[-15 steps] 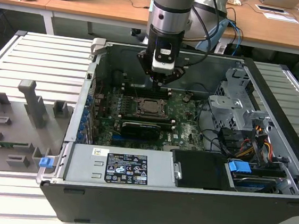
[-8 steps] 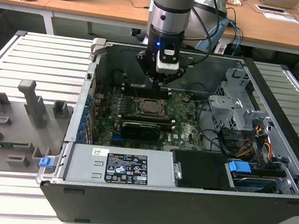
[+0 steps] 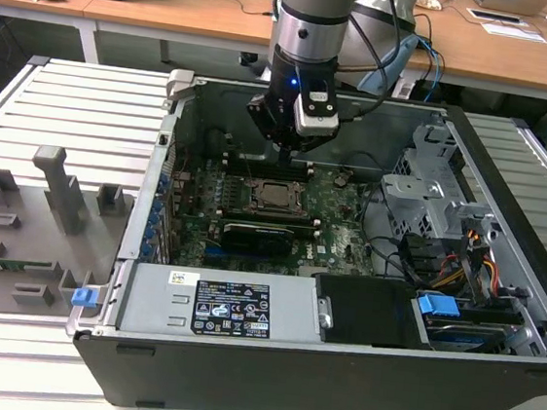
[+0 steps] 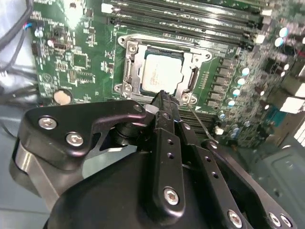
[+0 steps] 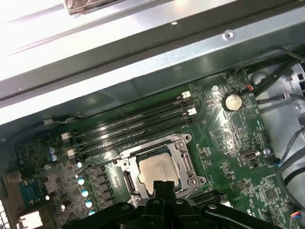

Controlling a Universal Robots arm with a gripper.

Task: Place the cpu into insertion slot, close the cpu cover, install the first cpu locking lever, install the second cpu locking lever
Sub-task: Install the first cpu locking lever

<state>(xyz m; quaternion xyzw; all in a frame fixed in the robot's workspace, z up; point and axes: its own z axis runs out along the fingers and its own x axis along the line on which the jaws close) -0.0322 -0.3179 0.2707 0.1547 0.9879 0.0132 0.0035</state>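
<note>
The cpu [image 3: 276, 195] lies flat in its socket on the green motherboard, its silver top showing in both wrist views [image 4: 162, 71] [image 5: 157, 169]. The cpu cover [image 4: 129, 67] [image 5: 185, 164], a metal frame, lies down around the chip. A thin wire lever [image 4: 200, 123] sticks out slantwise from one socket corner. My gripper [image 3: 289, 148] hangs just above the socket's far edge inside the case. Its fingertips [image 4: 162, 98] [image 5: 162, 185] are pressed together at the chip's edge, shut with nothing between them. Whether they touch the cover I cannot tell.
Memory slots [image 5: 133, 121] run beside the socket toward the case wall [image 5: 143, 62]. A long black card [image 3: 266, 234] lies in front of the socket. The power supply [image 3: 224, 308], a drive cage [image 3: 431, 197] and cables [image 3: 473, 265] fill the case. Grey fixtures [image 3: 50, 191] stand outside it at the exterior view's left.
</note>
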